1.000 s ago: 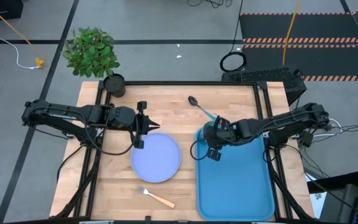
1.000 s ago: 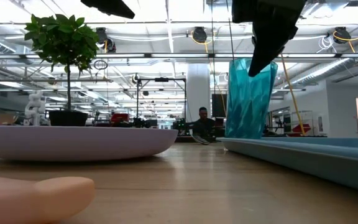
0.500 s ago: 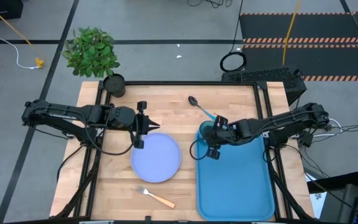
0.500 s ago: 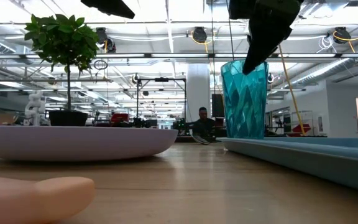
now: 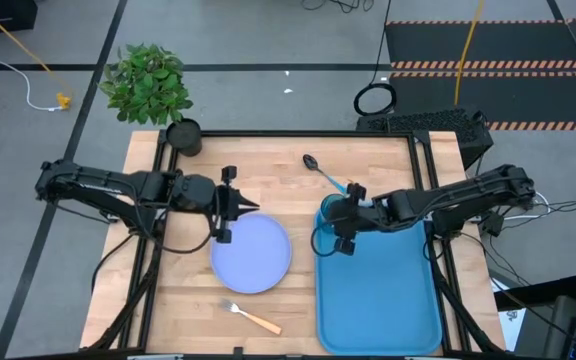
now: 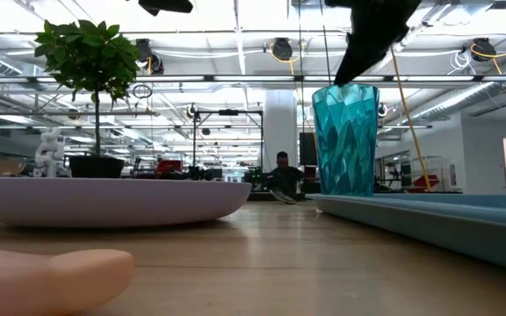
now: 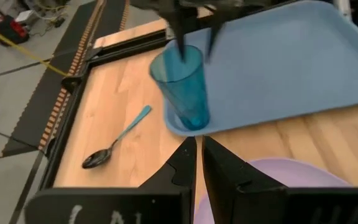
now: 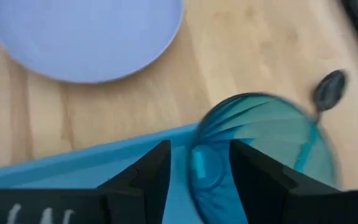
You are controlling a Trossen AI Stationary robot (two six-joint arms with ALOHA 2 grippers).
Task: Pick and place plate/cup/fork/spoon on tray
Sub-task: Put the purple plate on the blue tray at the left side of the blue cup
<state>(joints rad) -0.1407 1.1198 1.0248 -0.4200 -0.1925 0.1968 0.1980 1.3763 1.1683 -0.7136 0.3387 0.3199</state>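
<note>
1. The right gripper (image 5: 339, 218) hangs over the far left corner of the tray (image 5: 383, 300); its two dark fingers (image 8: 148, 174) stand spread, right at the cup's rim, holding nothing.
2. Just under and ahead of those fingers stands the cup (image 5: 334, 210), upright on the tray floor in that far left corner, close to the rim. In the low view the cup (image 6: 345, 139) stands free on the tray, with the right gripper's dark tip just above its rim.
3. Beyond the cup, off the tray on the bare wood, lies the spoon (image 5: 323, 174), its bowl pointing to the table's far edge and its light blue handle running back toward the tray corner.
4. To the side of the right gripper, past the tray's left rim, lies the plate (image 5: 252, 252) flat on the table (image 5: 268, 155).
5. The left gripper (image 5: 230, 203) hovers at the plate's far left edge, its fingers (image 7: 182, 168) drawn nearly together with only a thin slit between them, nothing in it.
6. Farther off, near the table's front edge and beside the tray, lies the fork (image 5: 250, 316), well apart from both grippers.
7. A potted plant (image 5: 151, 87) stands at the far left corner of the table.
</note>
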